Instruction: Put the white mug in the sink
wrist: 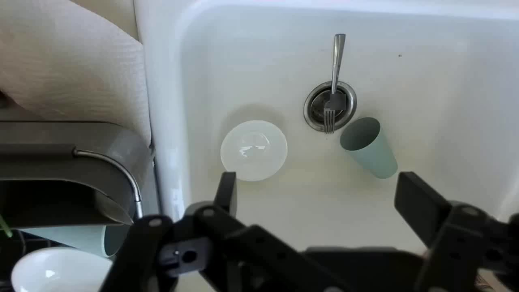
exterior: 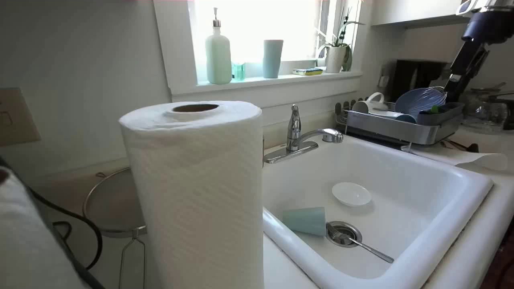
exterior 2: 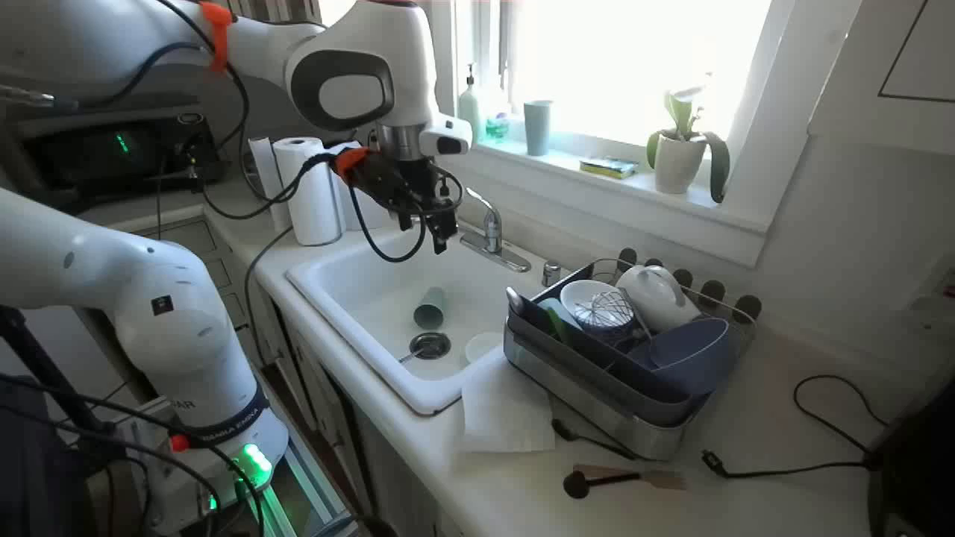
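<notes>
The white mug (exterior: 372, 106) lies tilted in the dish rack, its handle up, in an exterior view. It also shows in an exterior view (exterior 2: 650, 300) at the back of the rack. I cannot make it out in the wrist view. The sink (exterior: 439, 233) is a deep white basin beside the rack; its rim also shows in an exterior view (exterior 2: 345, 337) and in the wrist view (wrist: 165, 121). My gripper (exterior 2: 425, 231) hangs above the sink, apart from the mug. In the wrist view my gripper (wrist: 316, 192) is open with nothing between its fingers.
A pale green tumbler (wrist: 375, 156), a white dish (wrist: 254, 150) and a fork (wrist: 337, 61) lie in the sink. The grey dish rack (exterior 2: 589, 406) also holds a white bowl, a whisk and a dark blue bowl. The faucet (exterior: 295, 132) and paper towel roll (exterior: 196, 192) stand nearby.
</notes>
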